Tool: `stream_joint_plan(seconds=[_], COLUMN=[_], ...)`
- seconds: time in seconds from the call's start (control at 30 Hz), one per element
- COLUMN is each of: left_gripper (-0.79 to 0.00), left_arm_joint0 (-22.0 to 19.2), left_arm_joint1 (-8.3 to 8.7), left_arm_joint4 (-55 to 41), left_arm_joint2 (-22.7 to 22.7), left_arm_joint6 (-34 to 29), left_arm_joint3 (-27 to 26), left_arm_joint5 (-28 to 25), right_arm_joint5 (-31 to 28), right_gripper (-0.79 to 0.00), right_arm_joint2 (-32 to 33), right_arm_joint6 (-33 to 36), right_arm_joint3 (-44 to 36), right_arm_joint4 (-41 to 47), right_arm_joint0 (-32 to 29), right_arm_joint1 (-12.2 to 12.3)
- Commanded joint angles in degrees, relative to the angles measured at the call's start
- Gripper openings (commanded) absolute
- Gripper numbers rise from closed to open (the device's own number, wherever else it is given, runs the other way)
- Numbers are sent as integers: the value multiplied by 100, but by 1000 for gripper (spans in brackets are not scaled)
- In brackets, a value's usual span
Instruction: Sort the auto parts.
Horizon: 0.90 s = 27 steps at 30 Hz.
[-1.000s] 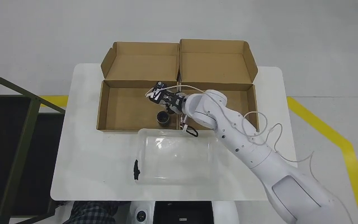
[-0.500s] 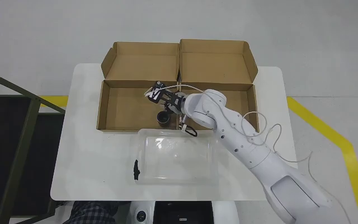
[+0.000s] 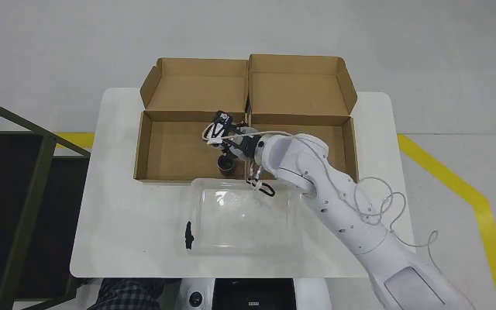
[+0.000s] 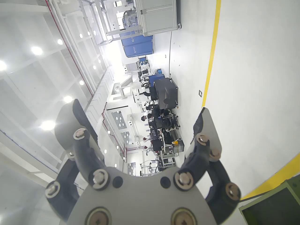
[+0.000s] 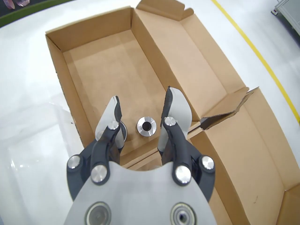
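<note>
Right gripper (image 5: 143, 99) held released over a metal bushing (image 5: 146, 126) in one of two open cardboard boxes.

The bushing (image 3: 225, 163) is seen standing upright, bore up, on the floor of the left box (image 3: 167, 151), near the wall shared with the right box (image 3: 339, 141). It lies below the spread fingers and is not touched by them. A second metal piece (image 5: 123, 132), possibly a ring, is partly hidden behind one finger, just beside the bushing. The floor of the right box (image 5: 246, 153) is largely covered by the arm. A clear plastic bin (image 3: 194, 209) is placed on the white desk (image 3: 116, 194) in front of the boxes, and a small black part (image 3: 187, 235) is seen at its left wall. The left gripper (image 4: 140, 108) is spread wide, with nothing between its fingers.
</note>
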Motion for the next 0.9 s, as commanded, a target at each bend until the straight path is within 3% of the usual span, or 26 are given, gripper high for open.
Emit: stream_joint_plan(seconds=[0.0,0.07,0.1,0.4,0.63,0.87], left_gripper=[0,0,0,0,0,0], left_arm_joint0=[0,0,0,0,0,0], left_arm_joint1=[0,0,0,0,0,0], left_arm_joint4=[0,0,0,0,0,0], left_arm_joint2=[0,0,0,0,0,0], left_arm_joint6=[0,0,0,0,0,0], left_arm_joint3=[0,0,0,0,0,0], left_arm_joint5=[0,0,0,0,0,0], right_arm_joint5=[-52,-92,-90,-111,2,233], right_gripper=[-422,-363,-280,-77,0,0], right_arm_joint2=[187,382,490,1471,2299,3055], right_arm_joint6=[-202,-418,-547,-1759,-2558,-3219], right_arm_joint3=[-294,-553,-670,-1606,-2206,-2608], right_arm_joint4=[-105,-239,-295,-808,-1212,-1268], right_arm_joint0=[-264,-535,-680,-2033,-3224,-4314], right_arm_joint1=[64,130,162,422,597,706])
